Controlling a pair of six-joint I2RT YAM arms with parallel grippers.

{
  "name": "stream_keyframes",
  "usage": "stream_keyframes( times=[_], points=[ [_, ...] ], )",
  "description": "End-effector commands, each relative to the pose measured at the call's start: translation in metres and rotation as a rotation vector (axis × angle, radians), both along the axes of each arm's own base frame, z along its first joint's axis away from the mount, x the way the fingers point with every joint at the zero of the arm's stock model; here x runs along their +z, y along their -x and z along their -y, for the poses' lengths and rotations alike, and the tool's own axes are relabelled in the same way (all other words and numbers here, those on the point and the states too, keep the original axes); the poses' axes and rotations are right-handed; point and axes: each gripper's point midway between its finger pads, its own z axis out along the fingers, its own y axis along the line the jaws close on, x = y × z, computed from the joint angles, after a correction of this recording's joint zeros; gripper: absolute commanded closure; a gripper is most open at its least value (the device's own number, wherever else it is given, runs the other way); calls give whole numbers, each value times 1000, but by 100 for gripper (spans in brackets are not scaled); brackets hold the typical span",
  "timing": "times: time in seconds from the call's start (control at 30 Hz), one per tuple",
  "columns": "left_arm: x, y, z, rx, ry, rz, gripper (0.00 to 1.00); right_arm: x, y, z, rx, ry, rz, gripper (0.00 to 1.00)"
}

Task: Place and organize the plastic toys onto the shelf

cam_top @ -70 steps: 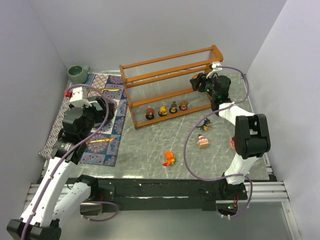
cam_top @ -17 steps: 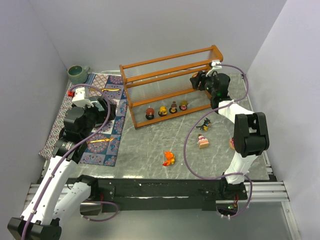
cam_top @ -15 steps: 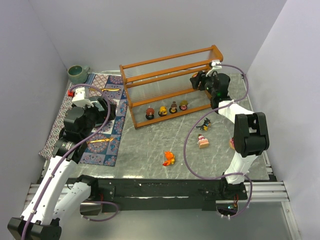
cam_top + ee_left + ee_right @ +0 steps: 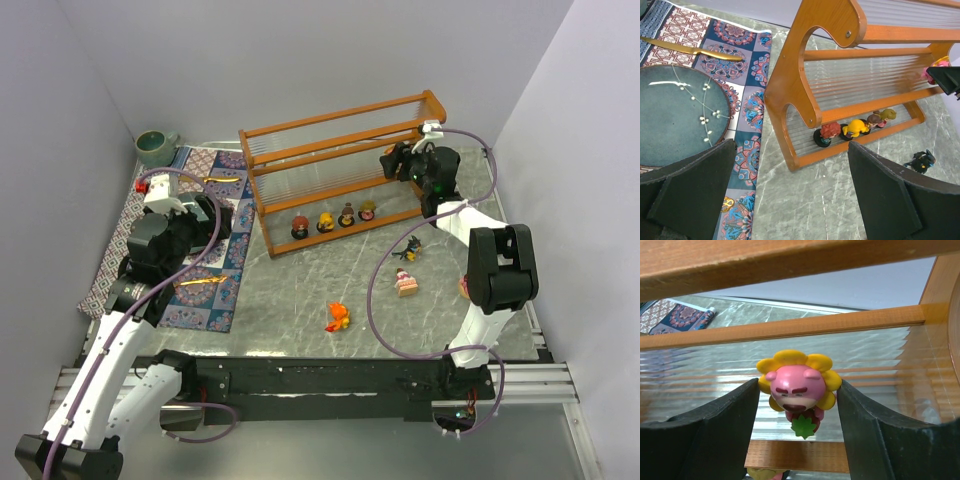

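The right gripper (image 4: 398, 163) flanks the pink bear figurine (image 4: 799, 390) with yellow petals on the shelf (image 4: 790, 326)'s middle tier; clamped or released, I cannot tell. The left gripper (image 4: 791, 145) gapes wide, empty.

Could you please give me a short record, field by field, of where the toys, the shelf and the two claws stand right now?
Furniture: three-tier wooden shelf, upright
Bottom tier: four toys in a row
Middle tier, right end: pink toy with yellow petals
Right claw: fingers close on both sides of that toy; grip or release unclear
Left claw: open, empty
Loose on table: black toy, second pink toy, orange toy
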Motion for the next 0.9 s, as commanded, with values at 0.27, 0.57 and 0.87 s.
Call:
stream_keyframes(
  times=[0.27, 0.57, 0.87],
  points=[
    [11, -3, 3, -15, 16, 41, 1, 15, -8, 3, -12, 7, 56, 28],
    [11, -3, 3, -16, 16, 41, 1, 16, -7, 4, -14, 5, 59, 27],
    [12, -3, 3, -18, 17, 44, 1, 16, -7, 6, -26, 6, 60, 22]
  ],
)
